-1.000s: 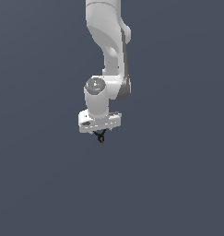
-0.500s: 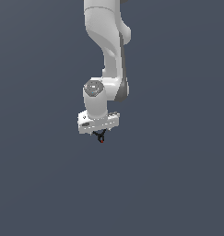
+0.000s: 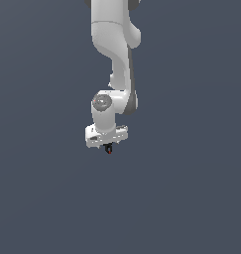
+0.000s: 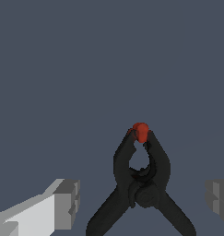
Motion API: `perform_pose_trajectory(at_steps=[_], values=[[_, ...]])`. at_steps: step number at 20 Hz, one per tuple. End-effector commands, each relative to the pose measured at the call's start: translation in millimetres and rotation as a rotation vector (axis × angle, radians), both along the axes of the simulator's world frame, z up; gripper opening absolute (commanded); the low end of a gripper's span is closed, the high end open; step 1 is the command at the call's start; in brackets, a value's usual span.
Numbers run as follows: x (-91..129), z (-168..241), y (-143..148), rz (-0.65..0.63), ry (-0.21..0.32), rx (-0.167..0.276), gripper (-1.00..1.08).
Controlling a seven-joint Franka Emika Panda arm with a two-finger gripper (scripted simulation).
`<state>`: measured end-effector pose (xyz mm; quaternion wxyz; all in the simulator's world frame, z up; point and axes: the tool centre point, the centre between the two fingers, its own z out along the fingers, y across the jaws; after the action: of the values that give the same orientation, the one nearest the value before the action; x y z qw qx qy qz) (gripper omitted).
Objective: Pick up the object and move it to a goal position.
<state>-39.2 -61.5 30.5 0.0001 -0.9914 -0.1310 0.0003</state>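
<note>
Overhead, the white arm (image 3: 114,59) hangs down against a plain dark grey-blue backdrop in the exterior view, its wrist ending in a flat white gripper (image 3: 108,145). Just beneath the gripper's underside a tiny black object (image 3: 109,148) pokes out, with a small red spot at its lowest point.

Seen from the wrist view, the object (image 4: 141,184) is a black clamp-like thing: 2 curved arms rise from a round pivot and meet at a red tip (image 4: 140,132), while 2 legs splay away from the pivot toward the camera and run out of the picture. It sits between the gripper's 2 grey-tipped fingers (image 4: 67,203), which stand far apart, 1 on each side, each with a clear gap to the black body. The jaws are spread wide and neither pad touches the object in this view. What the object rests on cannot be told; only flat grey-blue lies behind it.
</note>
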Motion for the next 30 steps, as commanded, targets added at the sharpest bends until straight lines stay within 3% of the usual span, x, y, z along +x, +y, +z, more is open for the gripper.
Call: perform_pose_trajectory(at_steps=[1,6,7,21,30], values=[[0,-10,0,0.001,-0.001,0.000,1.00],[1,-17,0,0.002,-0.001,0.000,1.00],[1,-17,0,0.002,-0.001,0.000,-1.00],[1,-12,0,0.002,-0.001,0.000,-1.00],[8,34,6,0.002,-0.001,0.000,-1.00]])
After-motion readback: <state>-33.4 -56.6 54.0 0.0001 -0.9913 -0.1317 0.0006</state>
